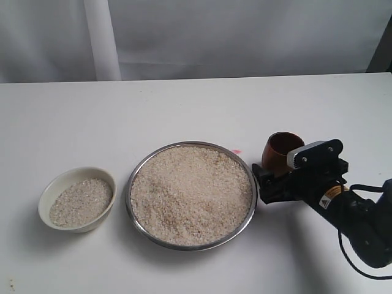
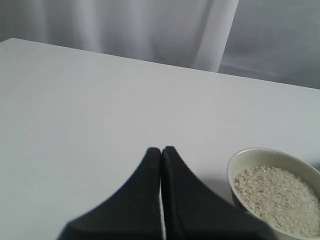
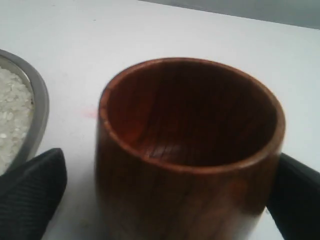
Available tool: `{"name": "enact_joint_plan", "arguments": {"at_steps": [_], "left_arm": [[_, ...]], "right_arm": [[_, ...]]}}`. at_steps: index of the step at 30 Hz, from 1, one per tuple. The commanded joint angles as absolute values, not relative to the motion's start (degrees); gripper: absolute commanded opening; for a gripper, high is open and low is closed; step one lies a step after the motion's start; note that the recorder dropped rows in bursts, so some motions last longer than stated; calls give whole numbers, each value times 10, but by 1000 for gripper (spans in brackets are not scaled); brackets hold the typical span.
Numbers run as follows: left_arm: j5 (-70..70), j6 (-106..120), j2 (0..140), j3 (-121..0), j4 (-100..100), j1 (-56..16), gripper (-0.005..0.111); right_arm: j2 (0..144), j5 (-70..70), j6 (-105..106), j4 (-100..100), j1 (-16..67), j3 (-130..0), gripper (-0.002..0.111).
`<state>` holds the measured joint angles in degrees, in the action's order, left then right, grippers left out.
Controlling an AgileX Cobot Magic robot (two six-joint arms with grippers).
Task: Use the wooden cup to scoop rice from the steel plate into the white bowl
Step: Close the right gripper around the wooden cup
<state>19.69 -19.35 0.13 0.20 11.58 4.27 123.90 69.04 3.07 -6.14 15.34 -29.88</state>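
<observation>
The steel plate (image 1: 133, 180) lies at mid-table, heaped with rice (image 1: 191, 193); its rim (image 3: 41, 107) and some grains (image 3: 12, 117) also show in the right wrist view. To its left stands the white bowl (image 1: 45, 195), partly filled with rice (image 1: 81, 201); the left wrist view shows this bowl (image 2: 238, 172) too. The wooden cup (image 1: 280, 149) stands upright and empty just right of the plate. My right gripper (image 1: 275, 173) is open, its fingers on either side of the cup (image 3: 187, 150), one finger (image 3: 30, 197) still apart from it. My left gripper (image 2: 161, 150) is shut on nothing, beside the bowl.
A white table (image 1: 196, 110) carries everything, with a pale curtain behind its far edge. A small pink mark (image 1: 236, 151) lies on the table between plate and cup. The right arm's black body (image 1: 361, 226) reaches in from the lower right.
</observation>
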Motion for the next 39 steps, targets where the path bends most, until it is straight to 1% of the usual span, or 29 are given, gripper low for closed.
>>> {"name": "enact_joint_plan", "arguments": {"at_steps": [1, 19, 36, 39], "left_arm": [[193, -195, 0, 0, 113, 40, 0], [193, -195, 0, 0, 113, 40, 0], [193, -195, 0, 0, 113, 40, 0], [193, -195, 0, 0, 113, 40, 0]], "right_arm": [[1253, 700, 28, -47, 154, -308, 96], [1264, 700, 16, -49, 155, -347, 95], [1264, 700, 12, -49, 155, -347, 95], [1264, 700, 12, -49, 155, -348, 91]]}}
